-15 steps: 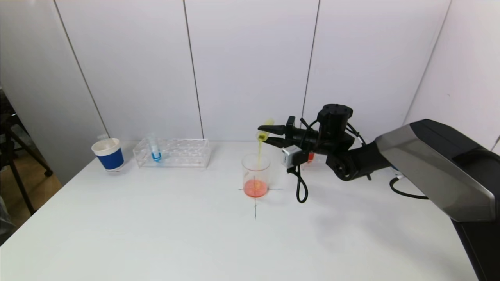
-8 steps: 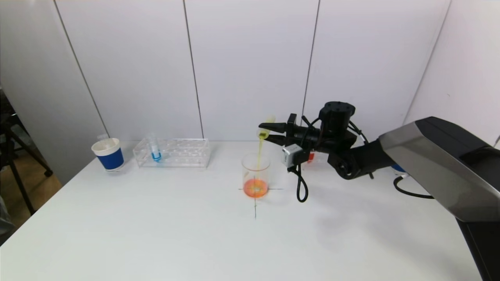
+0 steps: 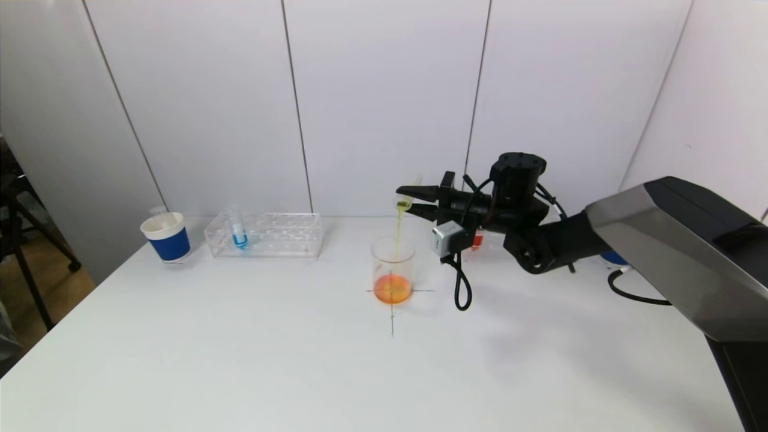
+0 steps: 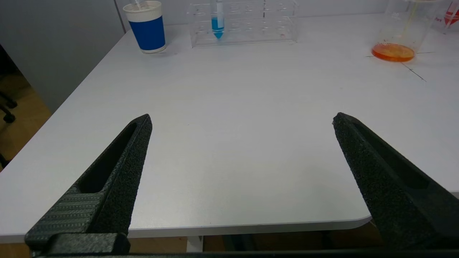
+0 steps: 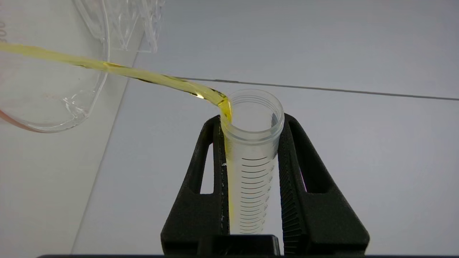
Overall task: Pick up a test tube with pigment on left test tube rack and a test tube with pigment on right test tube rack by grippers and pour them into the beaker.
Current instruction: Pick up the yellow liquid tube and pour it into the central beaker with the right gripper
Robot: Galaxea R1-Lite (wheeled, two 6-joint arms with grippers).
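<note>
Directly below the right gripper (image 3: 418,202) stands the beaker (image 3: 393,267), on a black cross mark (image 3: 392,312) drawn on the white desk (image 3: 300,360), with nothing between the two but the falling liquid. The right gripper is closed on a graduated test tube (image 5: 252,157), tipped mouth-down over the beaker, and a thin yellow stream (image 3: 398,234) runs from the tube's lip into the beaker's open top. The tube looks almost drained, with only a yellow film along its lower wall. Inside the beaker a shallow orange pool (image 3: 392,288) covers the bottom. Behind the right gripper's wrist, mostly hidden by the arm, the right test tube rack shows only as a spot of red pigment (image 3: 477,241); how many tubes it holds cannot be told. Well off to the gripper's left, at the back of the desk, sits the clear left test tube rack (image 3: 264,234), holding one upright tube of blue pigment (image 3: 239,230) near its far end. Just left of that rack stands a blue and white paper cup (image 3: 166,237). The left gripper (image 4: 240,120) hangs above the near edge of the desk, well apart from everything, its fingers spread wide around nothing. A black cable (image 3: 460,288) loops down from the right wrist just beside the beaker.
</note>
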